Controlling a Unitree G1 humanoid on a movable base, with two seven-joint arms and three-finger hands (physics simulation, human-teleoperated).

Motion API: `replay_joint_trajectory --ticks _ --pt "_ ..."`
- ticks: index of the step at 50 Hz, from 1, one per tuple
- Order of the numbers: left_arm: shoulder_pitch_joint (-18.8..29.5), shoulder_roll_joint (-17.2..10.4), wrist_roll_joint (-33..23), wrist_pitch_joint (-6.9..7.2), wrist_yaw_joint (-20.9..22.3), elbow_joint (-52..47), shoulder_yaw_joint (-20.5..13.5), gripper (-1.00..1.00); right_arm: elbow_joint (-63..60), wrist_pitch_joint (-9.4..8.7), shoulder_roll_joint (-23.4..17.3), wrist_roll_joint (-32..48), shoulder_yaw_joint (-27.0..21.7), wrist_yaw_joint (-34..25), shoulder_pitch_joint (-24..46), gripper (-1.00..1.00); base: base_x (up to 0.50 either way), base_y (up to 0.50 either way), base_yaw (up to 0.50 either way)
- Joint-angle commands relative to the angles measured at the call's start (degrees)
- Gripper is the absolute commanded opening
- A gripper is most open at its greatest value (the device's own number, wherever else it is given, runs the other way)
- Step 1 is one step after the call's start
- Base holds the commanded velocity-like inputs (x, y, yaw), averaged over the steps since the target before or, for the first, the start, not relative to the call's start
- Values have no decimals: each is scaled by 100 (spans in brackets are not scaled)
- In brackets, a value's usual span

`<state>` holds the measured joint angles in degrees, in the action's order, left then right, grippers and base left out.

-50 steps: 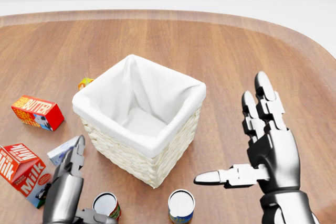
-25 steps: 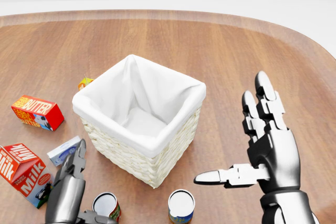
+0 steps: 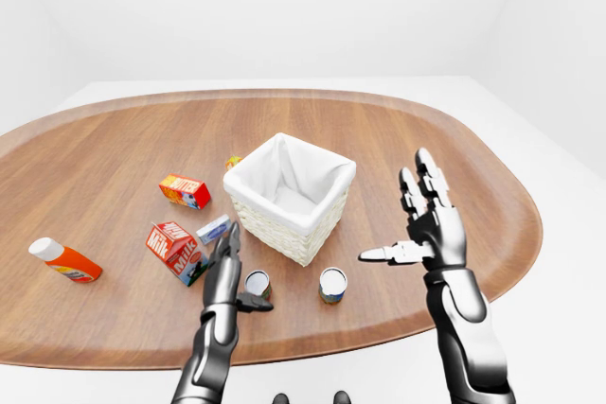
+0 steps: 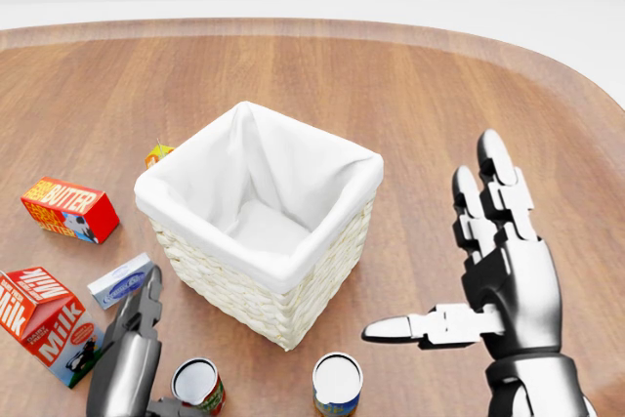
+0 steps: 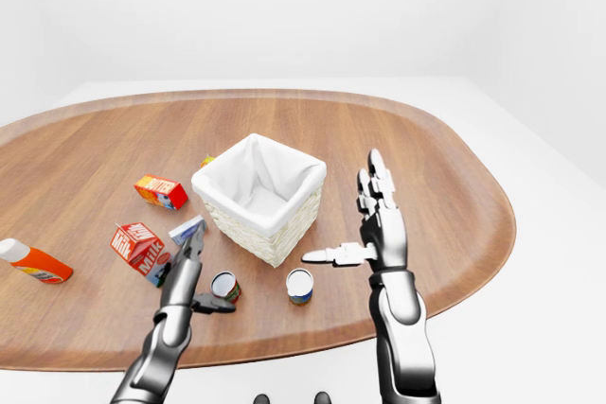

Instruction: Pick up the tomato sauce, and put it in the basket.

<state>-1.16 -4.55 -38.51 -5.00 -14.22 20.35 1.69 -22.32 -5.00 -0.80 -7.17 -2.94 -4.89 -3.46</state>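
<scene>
- The tomato sauce (image 4: 198,385) is, by my judgement, the small can with a red label, standing upright on the table (image 3: 123,139), just to the right of the left hand (image 4: 132,354) in the head view; the label is too small to read, so this is only a guess; a second can (image 4: 337,383) with a bluish label stands further to the right, between the two hands.
- The left hand has its fingers apart and holds nothing; its thumb (image 3: 256,305) reaches toward the red can, touching it or almost, I cannot tell which; the long fingers (image 4: 146,295) point up the picture, beside the can and not around it.
- The right hand (image 4: 498,271) is spread wide, palm turned to the left, well apart from both cans and empty.
- The basket (image 4: 259,217), woven with a white cloth lining, is just above and to the right of the left hand; it looks empty inside.
- The can should be stiff and will not deform under the fingers; it is probably somewhat heavy for its size and smooth, so it may slip or topple if pushed at the top.
- I would take it at the middle of the round wall, thumb on one side and fingers opposite; then the way to the basket is short, only up and over the rim.
</scene>
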Motion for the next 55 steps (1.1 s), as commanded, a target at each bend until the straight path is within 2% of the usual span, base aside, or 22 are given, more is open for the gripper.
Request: replay_joint_trajectory --ticks 1,13,30,37,47,51,55 --pt "61 2 24 0 50 -37 -20 98 27 0 3 3 6 -2 -1 100 0 0 0" --pt "355 -23 30 0 -136 463 -11 98 104 0 0 -2 -1 -15 3 100 0 0 0" --pt "472 -23 5 0 -256 733 23 98 131 0 -5 -16 -16 -2 48 100 0 0 0" --pt "581 -36 -47 0 -456 1109 56 98 106 0 -6 -20 -15 2 46 100 0 0 0" --pt "487 -30 -89 0 -452 1029 72 97 -40 0 -5 -28 -8 6 -11 100 0 0 0" --pt "644 -39 -114 0 -597 1380 86 98 -69 0 -4 -33 -17 9 -12 100 0 0 0" --pt "505 -20 -98 0 -456 1052 78 98 -93 0 -1 -30 -11 8 -24 100 0 0 0"
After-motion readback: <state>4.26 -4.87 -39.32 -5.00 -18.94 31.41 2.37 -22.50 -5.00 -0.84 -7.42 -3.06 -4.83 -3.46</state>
